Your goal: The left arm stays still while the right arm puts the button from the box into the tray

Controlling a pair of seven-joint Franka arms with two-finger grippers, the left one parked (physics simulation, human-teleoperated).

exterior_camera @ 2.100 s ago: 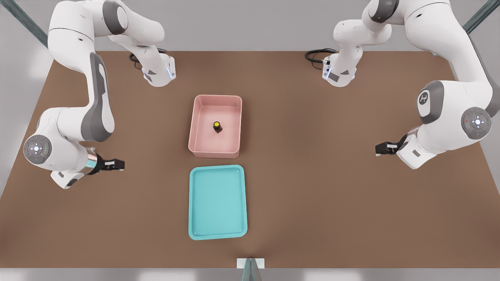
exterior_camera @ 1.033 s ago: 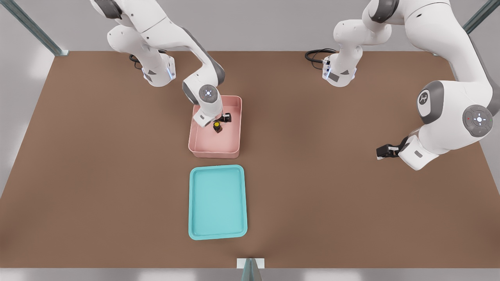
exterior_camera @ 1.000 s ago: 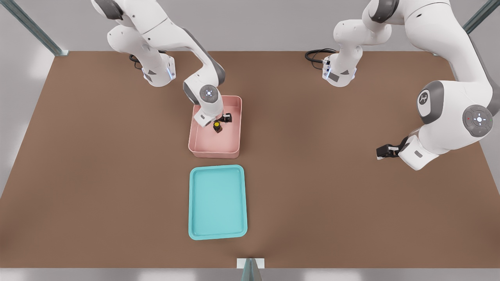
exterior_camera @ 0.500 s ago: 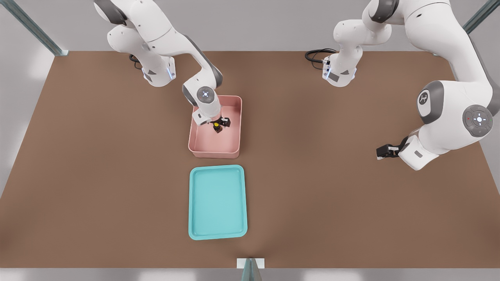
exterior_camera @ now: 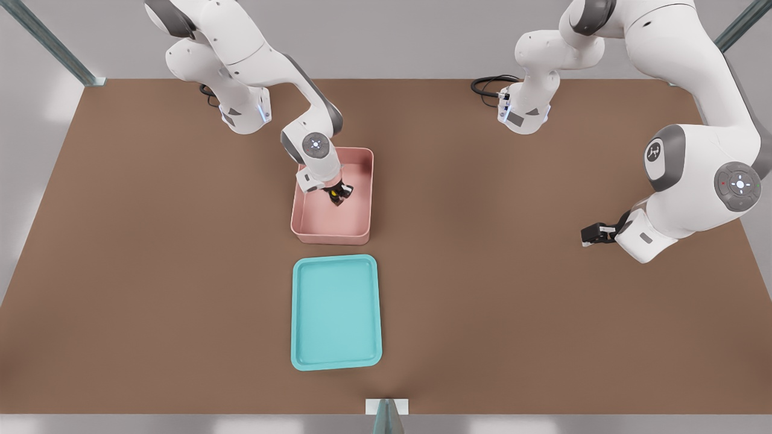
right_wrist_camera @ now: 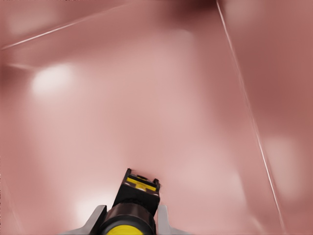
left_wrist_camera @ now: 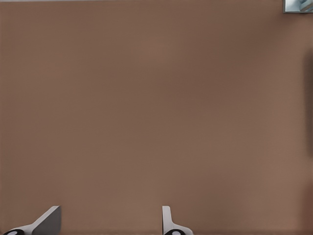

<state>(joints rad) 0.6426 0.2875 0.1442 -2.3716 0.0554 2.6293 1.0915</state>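
Tool (exterior_camera: 338, 193) fingers flank button (right_wrist_camera: 131, 210) (touching sides) inside box (exterior_camera: 360, 228).

Even, soft overhead light, bright, no harsh glare. Faint soft shadows on the brown worktop (exterior_camera: 543, 313) under the arms. Right wrist view: pink box (right_wrist_camera: 146, 98) walls smeared, broad pale highlights; button (right_wrist_camera: 129, 215) close, slightly soft.
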